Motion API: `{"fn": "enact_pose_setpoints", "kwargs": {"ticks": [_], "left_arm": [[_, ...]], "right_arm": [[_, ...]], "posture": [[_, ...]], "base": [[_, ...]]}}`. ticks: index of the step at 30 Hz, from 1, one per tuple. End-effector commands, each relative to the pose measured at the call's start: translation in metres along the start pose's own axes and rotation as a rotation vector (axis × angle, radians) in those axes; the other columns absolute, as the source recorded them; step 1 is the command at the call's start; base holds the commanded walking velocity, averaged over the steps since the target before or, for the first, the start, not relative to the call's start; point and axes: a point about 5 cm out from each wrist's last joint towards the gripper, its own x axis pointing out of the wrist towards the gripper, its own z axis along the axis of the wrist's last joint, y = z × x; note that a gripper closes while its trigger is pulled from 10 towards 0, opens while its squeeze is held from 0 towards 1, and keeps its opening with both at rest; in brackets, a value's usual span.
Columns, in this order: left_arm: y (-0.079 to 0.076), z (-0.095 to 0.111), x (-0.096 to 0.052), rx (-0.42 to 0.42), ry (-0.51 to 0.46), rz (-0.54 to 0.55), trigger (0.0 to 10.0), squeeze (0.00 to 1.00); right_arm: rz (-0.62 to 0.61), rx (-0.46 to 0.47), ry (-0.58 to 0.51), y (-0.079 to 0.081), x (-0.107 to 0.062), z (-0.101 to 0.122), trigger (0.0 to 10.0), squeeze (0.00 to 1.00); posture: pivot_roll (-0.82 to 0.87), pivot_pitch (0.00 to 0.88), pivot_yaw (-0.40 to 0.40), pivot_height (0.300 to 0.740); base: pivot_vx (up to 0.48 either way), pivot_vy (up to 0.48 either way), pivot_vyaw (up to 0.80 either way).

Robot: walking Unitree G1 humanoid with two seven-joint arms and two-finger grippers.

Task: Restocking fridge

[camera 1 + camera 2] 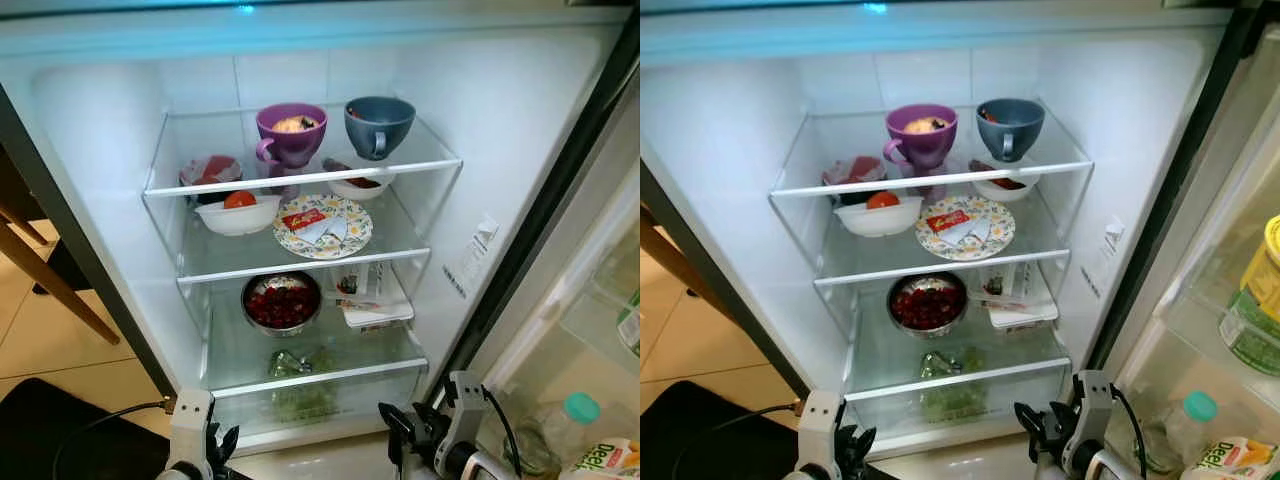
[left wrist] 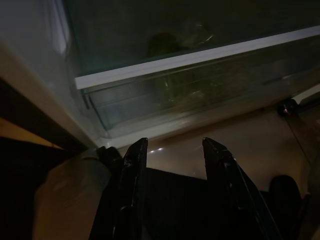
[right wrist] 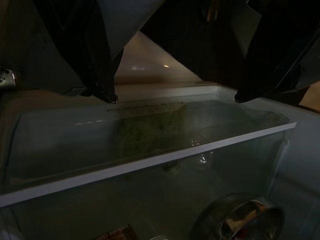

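The fridge (image 1: 90, 120) stands open in front of me. On its top glass shelf (image 1: 300, 178) are a purple cup (image 1: 291, 133) and a blue-grey cup (image 1: 379, 125). The shelf below carries a white bowl with a tomato (image 1: 238, 213), a floral plate (image 1: 323, 226) and a small white bowl (image 1: 358, 186). Lower down sits a steel bowl of red fruit (image 1: 282, 302) beside flat packets (image 1: 372, 296). Greens (image 1: 300, 385) lie in the bottom drawer. My left gripper (image 2: 172, 145) and right gripper (image 3: 175, 97) hang low before that drawer, both open with nothing between their fingers.
The fridge door (image 1: 590, 300) stands open at the right, with a teal-capped bottle (image 1: 578, 410) and a carton (image 1: 610, 458) in its rack. A wooden chair leg (image 1: 55, 285) and a dark mat (image 1: 60, 430) are on the tiled floor at the left.
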Motion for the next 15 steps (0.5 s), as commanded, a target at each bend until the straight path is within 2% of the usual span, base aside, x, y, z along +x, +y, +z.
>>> {"fn": "enact_pose_setpoints", "kwargs": {"ticks": [1, 6, 9, 15], "left_arm": [[0.008, -0.012, -0.007, 0.002, 0.053, 0.03, 10.0, 0.0], [0.009, -0.019, -0.01, -0.005, 0.078, 0.044, 10.0, 0.0], [0.01, -0.022, -0.01, -0.006, 0.091, 0.054, 10.0, 0.0], [0.011, -0.025, -0.012, -0.017, 0.107, 0.073, 10.0, 0.0]], "right_arm": [[-0.058, 0.062, 0.051, -0.009, -0.012, -0.019, 10.0, 0.0], [-0.086, 0.085, 0.051, -0.012, -0.016, -0.022, 10.0, 0.0], [-0.131, 0.093, 0.108, -0.014, -0.017, -0.031, 10.0, 0.0], [-0.164, 0.098, 0.114, -0.017, -0.02, -0.033, 10.0, 0.0]], "posture": [[-0.03, 0.058, 0.012, 0.494], [-0.03, 0.053, 0.009, 0.509], [-0.03, 0.051, 0.005, 0.509], [-0.03, 0.042, 0.003, 0.509]], "base": [[0.0, 0.0, 0.0], [0.0, 0.0, 0.0], [0.0, 0.0, 0.0], [0.0, 0.0, 0.0]]}}
